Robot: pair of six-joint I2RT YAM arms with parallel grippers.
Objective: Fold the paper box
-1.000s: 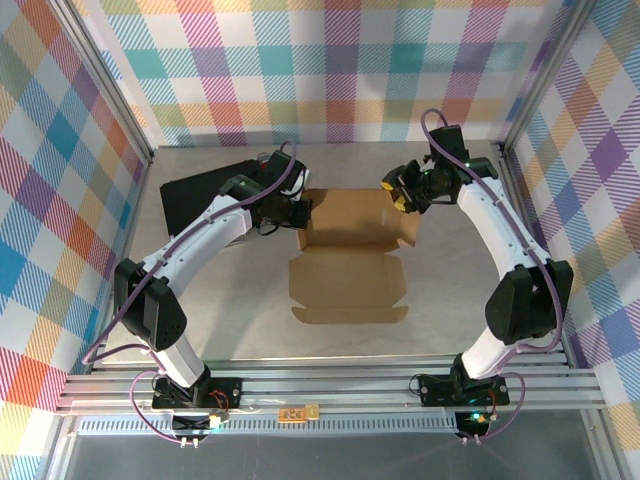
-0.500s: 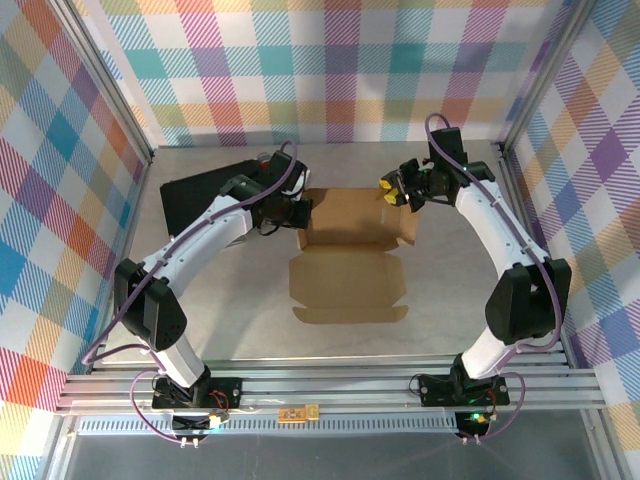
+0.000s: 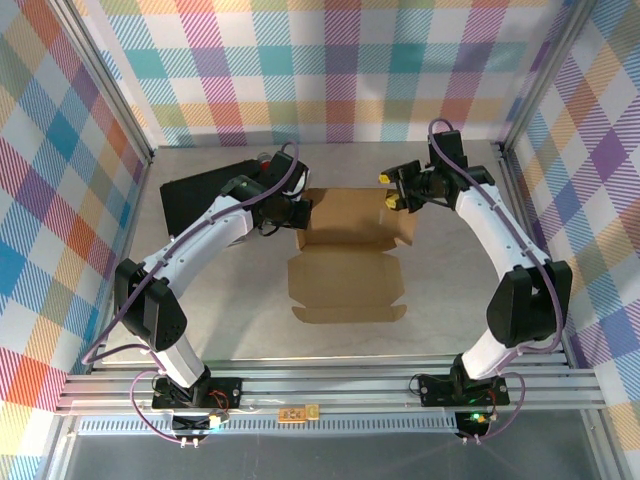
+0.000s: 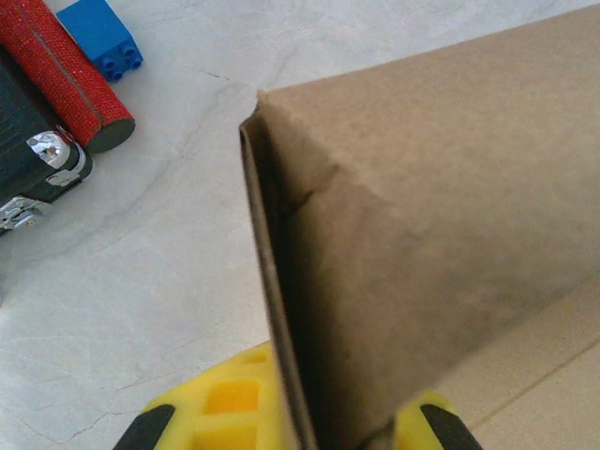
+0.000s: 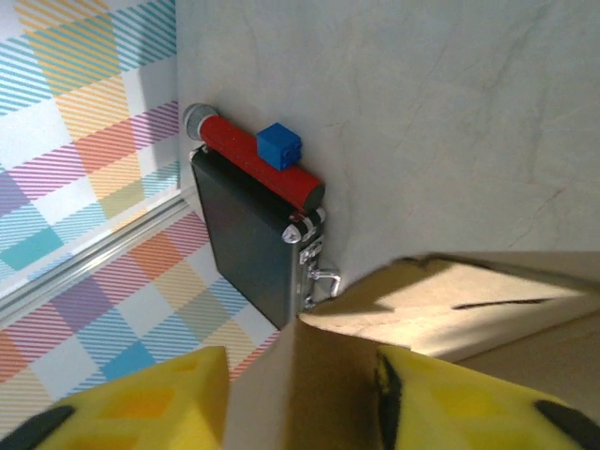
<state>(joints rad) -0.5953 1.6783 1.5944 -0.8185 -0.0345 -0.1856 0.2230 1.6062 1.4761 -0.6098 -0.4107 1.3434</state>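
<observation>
Two yellow fingers (image 4: 220, 408) of your left gripper (image 4: 319, 427) pinch a raised side wall of the paper box (image 3: 348, 262). The wall stands up between them and runs on beyond their tips. Your right gripper (image 5: 300, 408) has a cardboard flap of the same box rising between its fingers (image 5: 141, 403), one on each side. They do not press it. Past those fingertips lies a black case (image 5: 248, 244) with a red roll (image 5: 248, 155).
</observation>
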